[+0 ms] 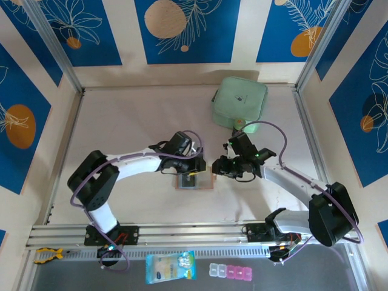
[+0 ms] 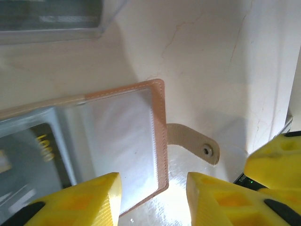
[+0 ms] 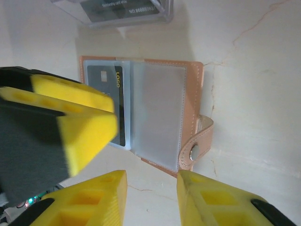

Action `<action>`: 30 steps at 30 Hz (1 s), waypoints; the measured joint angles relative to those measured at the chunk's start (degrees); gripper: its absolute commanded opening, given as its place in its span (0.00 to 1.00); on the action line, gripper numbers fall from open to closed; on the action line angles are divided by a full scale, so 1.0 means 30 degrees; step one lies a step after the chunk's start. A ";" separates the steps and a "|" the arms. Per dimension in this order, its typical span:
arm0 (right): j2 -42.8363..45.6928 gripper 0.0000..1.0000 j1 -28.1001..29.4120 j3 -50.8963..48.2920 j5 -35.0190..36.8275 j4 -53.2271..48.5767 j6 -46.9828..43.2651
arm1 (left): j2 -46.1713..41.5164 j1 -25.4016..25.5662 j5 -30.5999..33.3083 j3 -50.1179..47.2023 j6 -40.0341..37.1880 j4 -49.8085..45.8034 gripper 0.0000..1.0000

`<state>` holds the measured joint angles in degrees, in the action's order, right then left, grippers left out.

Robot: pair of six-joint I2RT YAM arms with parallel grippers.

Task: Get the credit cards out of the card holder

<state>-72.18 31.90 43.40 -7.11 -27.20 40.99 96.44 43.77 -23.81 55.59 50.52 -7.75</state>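
We see the card holder (image 3: 160,99) lying open, a dark grey card (image 3: 109,94) tucked in its clear sleeve (image 3: 157,108). It sits midway across the table (image 1: 133,121), nearer the near edge. The left gripper (image 2: 153,197) hovers over it, fingers spread, pinching nothing. The right gripper (image 3: 151,195), likewise spread, sits just beside its snap tab (image 3: 200,141). A mint pouch (image 1: 239,101) rests by the far edge, with blue-panelled walls (image 1: 182,30) around.
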 measured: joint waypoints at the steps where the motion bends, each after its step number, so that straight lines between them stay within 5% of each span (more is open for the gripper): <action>1: -0.0233 0.34 0.0160 0.0146 0.0000 0.0007 0.0007 | -0.0313 -0.0204 0.0022 -0.0321 0.0000 0.0022 0.40; 13: -0.3169 0.33 0.1923 0.2084 -0.0007 0.0532 0.0299 | -0.2550 -0.2208 0.0160 -0.3803 -0.0372 0.0211 0.25; 30: -0.6980 0.33 0.3322 0.3978 -0.0277 0.1392 0.0503 | -0.2331 -0.2849 0.0372 -0.4575 -0.0889 0.0452 0.20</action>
<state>-93.12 41.87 55.33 -7.94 -23.03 42.50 89.45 35.22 -22.70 41.87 47.86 -6.39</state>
